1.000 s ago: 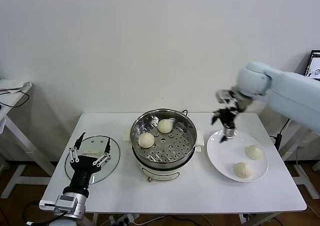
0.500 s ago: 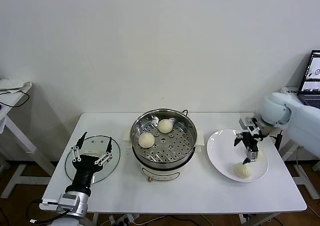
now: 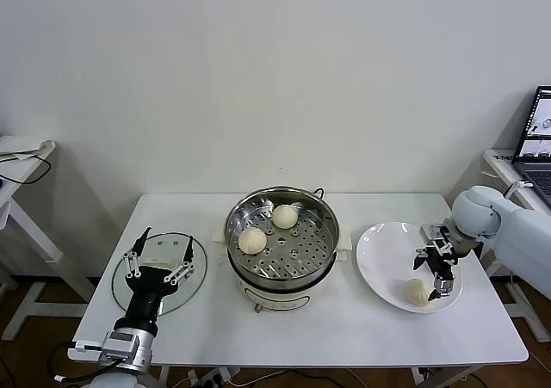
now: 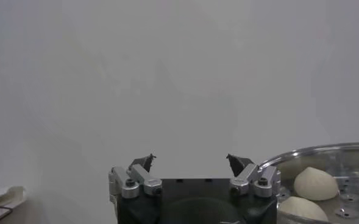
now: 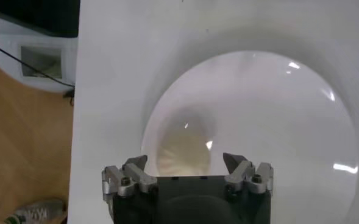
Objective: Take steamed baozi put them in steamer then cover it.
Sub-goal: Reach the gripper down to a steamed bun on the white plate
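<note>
Two buns [image 3: 268,228] are seen in the steamer [image 3: 282,242] at the bench's middle. The right hand [image 3: 436,270] is held open over a plate [image 3: 383,263] bun [image 3: 417,292]; the left hand [image 3: 160,252] is open near the front-left corner.

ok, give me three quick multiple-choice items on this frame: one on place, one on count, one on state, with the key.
1. Where is the right end effector?
A. over the steamer
B. over the white plate
C. beside the glass lid

2. How many baozi lie in the steamer?
A. one
B. two
C. four

3. How does the steamer stand?
A. uncovered
B. covered by the lid
C. tipped on its side

Key:
1 B: the head view shows it over the white plate, fingers open, close by a baozi.
2 B: two baozi rest on the perforated tray.
3 A: the glass lid lies flat on the table, left of the steamer, under the open left end effector.
</note>
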You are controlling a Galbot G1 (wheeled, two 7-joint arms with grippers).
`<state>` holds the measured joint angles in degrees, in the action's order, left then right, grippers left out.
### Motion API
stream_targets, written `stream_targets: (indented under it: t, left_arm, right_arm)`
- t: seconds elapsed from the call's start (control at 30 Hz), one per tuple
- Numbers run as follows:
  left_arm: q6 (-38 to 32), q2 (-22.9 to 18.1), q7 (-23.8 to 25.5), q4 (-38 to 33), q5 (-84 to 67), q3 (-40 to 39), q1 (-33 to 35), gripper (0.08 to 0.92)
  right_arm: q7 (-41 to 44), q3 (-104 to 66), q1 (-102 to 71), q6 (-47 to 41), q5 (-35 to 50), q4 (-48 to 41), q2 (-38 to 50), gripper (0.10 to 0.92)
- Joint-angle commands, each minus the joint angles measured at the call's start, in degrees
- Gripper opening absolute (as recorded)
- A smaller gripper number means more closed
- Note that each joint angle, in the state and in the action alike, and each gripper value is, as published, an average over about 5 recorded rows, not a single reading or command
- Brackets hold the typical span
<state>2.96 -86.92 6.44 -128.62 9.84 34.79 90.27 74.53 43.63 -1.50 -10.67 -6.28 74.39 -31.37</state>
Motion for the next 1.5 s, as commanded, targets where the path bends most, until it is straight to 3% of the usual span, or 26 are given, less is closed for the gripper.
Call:
stream_targets:
  t: [0.03, 0.63, 0.87, 1.2, 1.5]
  left_arm:
    - [-0.01, 0.02, -0.01, 0.23, 0.14, 0.03, 0.00, 0.823]
    - [0.06, 0.01, -0.08, 0.60, 0.46, 0.07, -0.16, 0.823]
    - [0.09, -0.11, -0.12, 0.91, 0.49, -0.05, -0.41, 0.823]
    - [0.10, -0.15, -0.11, 1.17, 0.57, -0.16, -0.55, 0.823]
    - [0.32, -0.09, -0.13, 0.32, 0.64, -0.28, -0.22, 0.823]
  right_arm:
    - [0.07, -4.46, -4.43, 0.72, -2.87, -2.54, -0.65, 0.823]
    - [0.52, -8.83, -8.18, 1.22, -5.70, -5.55, -4.11, 0.821]
    - [0.59, -9.00, -8.13, 1.30, -5.83, -5.97, -4.53, 0.720]
    - [0.69, -9.33, -8.04, 1.52, -5.64, -5.92, -4.51, 0.704]
    - [2.38, -2.28, 2.63, 1.17, 1.44, -2.79, -0.22, 0.704]
